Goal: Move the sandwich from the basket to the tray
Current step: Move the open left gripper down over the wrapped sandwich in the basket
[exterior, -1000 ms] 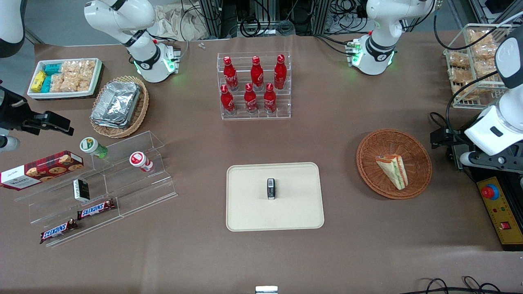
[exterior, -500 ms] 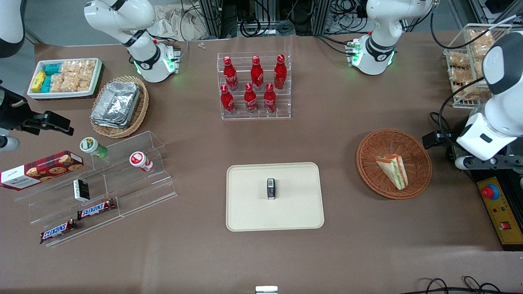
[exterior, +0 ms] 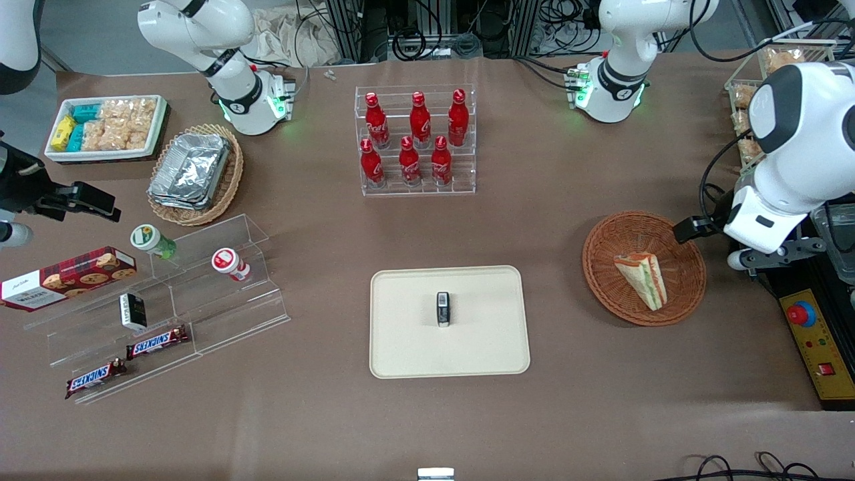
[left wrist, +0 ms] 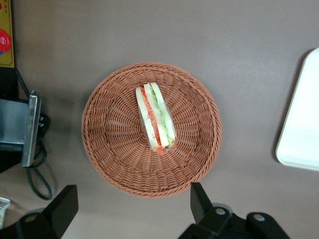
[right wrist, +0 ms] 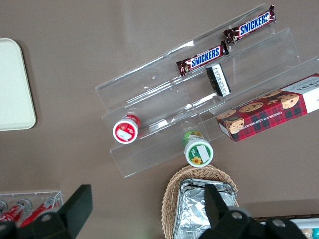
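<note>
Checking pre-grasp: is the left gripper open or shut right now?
Open. In the left wrist view the gripper has its fingers spread wide, empty, above the basket; the sandwich lies untouched inside.

The pincer (left wrist: 132, 211) hangs above the edge of the basket (exterior: 604, 280) toward the working arm's end of the worktop (exterior: 574, 414), its fingers spread wide. Nothing stands over the sandwich (exterior: 642, 278), which lies alone inside the basket's low rim. Bare brown worktop separates basket and tray (exterior: 401, 347). One small dark object (exterior: 443, 308) stands at the tray's middle, with open cream surface around it. The bottle rack (exterior: 415, 141) stands well apart, farther from the front camera.
</note>
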Motion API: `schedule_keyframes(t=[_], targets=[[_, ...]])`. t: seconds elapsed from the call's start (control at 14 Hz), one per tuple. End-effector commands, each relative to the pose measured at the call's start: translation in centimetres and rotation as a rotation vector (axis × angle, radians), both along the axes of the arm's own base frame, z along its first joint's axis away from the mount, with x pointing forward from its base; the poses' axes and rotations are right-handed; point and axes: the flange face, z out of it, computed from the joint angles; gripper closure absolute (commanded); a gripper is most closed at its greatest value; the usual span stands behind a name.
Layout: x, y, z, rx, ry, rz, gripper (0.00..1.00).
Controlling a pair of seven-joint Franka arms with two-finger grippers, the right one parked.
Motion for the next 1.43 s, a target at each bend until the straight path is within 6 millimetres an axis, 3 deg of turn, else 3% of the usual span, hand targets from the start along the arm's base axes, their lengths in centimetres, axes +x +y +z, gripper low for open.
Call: schedule_keyframes(t=[0.0, 0.36, 0.57, 0.93, 1.36], targets=[[-1.3, 0.0, -2.0, -0.005, -0.047, 0.113, 0.00], [-3.2, 0.2, -7.6, -0.013, -0.106, 0.214, 0.00], [-3.0, 0.0, -9.6, -0.022, -0.116, 0.277, 0.00], [-4.5, 0.2, -14.3, -0.028, -0.112, 0.297, 0.00], [-4.9, 0.3, -17.8, -0.038, -0.105, 0.302, 0.00]])
